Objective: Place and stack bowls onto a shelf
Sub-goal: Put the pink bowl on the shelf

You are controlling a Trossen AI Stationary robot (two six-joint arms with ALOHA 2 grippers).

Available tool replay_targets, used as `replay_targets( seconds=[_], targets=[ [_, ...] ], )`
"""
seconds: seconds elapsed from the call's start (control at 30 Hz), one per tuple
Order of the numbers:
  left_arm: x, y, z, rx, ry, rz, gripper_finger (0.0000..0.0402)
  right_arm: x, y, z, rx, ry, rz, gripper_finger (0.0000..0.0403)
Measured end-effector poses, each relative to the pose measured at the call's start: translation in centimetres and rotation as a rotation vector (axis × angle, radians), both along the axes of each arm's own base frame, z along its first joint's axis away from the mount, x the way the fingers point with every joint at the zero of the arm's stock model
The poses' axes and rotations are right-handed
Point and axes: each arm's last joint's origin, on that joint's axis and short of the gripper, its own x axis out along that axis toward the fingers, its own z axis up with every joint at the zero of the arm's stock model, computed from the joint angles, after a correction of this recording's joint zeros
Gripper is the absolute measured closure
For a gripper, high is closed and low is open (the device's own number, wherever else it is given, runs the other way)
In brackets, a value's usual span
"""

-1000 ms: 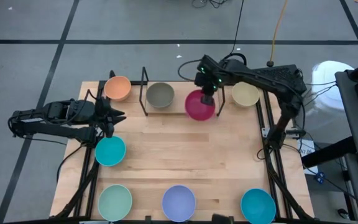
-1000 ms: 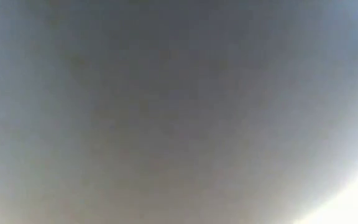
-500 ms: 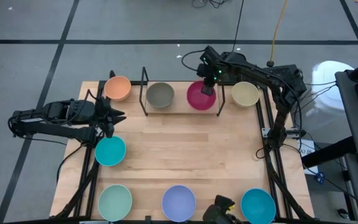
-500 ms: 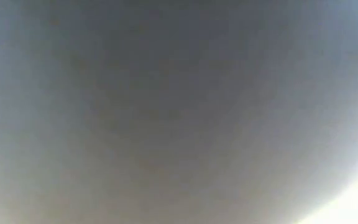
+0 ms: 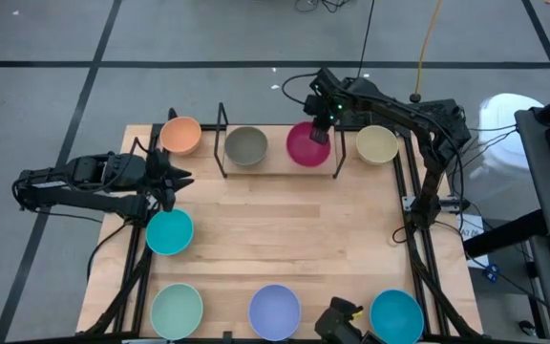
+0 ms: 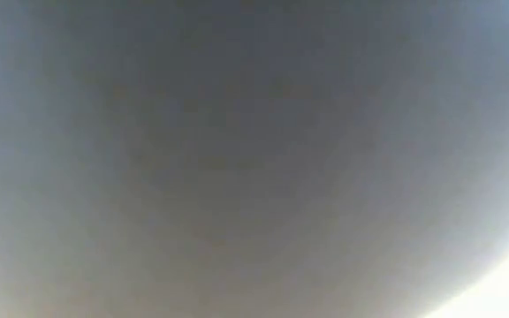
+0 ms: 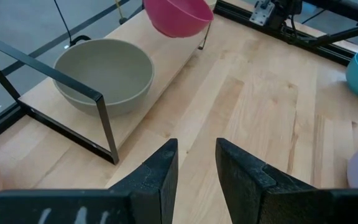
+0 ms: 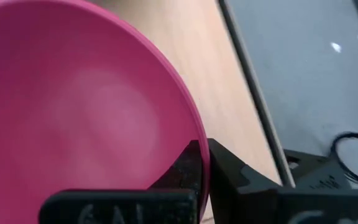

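Observation:
My right gripper [image 5: 319, 134] is shut on the magenta bowl [image 5: 306, 146] over the right half of the shelf [image 5: 277, 168]. In the left wrist view the magenta bowl [image 7: 178, 15] hangs tilted above the shelf's base board [image 7: 160, 68]. The olive-grey bowl [image 5: 246, 145] sits by its base on the shelf's left half. My left gripper [image 5: 181, 177] waits open at the table's left edge, touching nothing. The orange bowl [image 5: 181, 135] and the cream bowl [image 5: 377, 144] stand on the table on either side of the shelf. My right gripper pinches the magenta bowl's rim [image 8: 199, 138] on its far right side, one finger [image 8: 188, 168] inside the bowl and one finger [image 8: 232, 177] outside. The fingers slant down from the far side. The bowl is lifted clear of the board, tilted.
A teal bowl [image 5: 169, 232] stands near the left edge. Along the near edge are a mint bowl [image 5: 177, 309], a lavender bowl [image 5: 274, 311] and a second teal bowl [image 5: 396, 315], with a dark object [image 5: 337, 323] between the last two. The low view shows only grey blur.
My right gripper has carried the magenta bowl toward the table's far edge, from over the front edge of the shelf's right half to farther back above it, and sunk a little. A dark object has come into view at the near edge.

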Motion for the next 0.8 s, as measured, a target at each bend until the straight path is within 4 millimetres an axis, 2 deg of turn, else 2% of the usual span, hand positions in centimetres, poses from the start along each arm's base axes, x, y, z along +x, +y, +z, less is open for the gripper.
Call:
replay_targets(
  seconds=[0.57,0.8],
  targets=[
    [0.0,0.0,0.0,0.000,0.000,0.000,0.0289,-0.2,-0.2,-3.2,-0.018,0.023,-0.002,0.0402],
    [0.0,0.0,0.0,0.000,0.000,0.000,0.0289,-0.2,-0.2,-4.3,-0.019,0.015,-0.009,0.0380]
  ],
)
